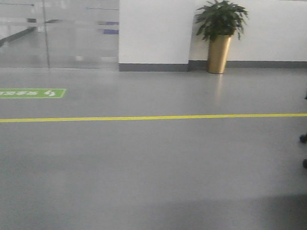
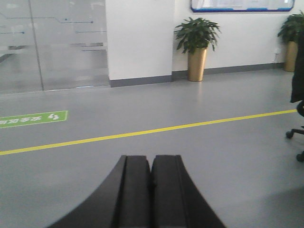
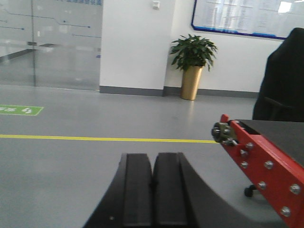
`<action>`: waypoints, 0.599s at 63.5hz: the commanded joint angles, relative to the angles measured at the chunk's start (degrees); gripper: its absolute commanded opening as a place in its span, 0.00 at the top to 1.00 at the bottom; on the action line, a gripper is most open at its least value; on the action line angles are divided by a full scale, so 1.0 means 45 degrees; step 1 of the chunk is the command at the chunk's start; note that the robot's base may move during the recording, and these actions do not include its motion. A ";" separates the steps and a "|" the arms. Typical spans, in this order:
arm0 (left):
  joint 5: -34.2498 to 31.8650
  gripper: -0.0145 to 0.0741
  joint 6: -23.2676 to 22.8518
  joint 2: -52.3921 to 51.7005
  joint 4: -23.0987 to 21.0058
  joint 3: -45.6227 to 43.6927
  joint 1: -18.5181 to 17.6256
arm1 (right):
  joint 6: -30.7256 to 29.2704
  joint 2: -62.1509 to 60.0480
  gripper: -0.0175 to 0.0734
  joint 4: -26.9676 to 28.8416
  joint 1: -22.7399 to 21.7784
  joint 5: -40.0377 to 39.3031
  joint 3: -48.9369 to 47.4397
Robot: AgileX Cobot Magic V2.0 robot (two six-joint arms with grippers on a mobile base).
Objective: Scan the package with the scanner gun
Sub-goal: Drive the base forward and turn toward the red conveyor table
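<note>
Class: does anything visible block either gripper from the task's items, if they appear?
No scanner gun or package shows. Left gripper and right gripper, both shut, face bare floor; a red-edged platform lies beside the latter.

All views face forward, wrist ones low over their jaws, sharing yellow line (image 1: 143,117) and potted plant (image 1: 220,30).
</note>
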 commanded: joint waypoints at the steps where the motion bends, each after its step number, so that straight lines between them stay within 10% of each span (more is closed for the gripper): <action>1: -0.0240 0.96 -0.0068 -0.0069 0.0012 0.0004 0.0019 | 0.0010 -0.0046 0.99 -0.0081 0.0023 -0.0154 0.0000; 38: -0.0240 0.96 -0.0068 -0.0069 0.0012 0.0004 0.0019 | 0.0010 -0.0046 0.99 -0.0081 0.0023 -0.0154 0.0000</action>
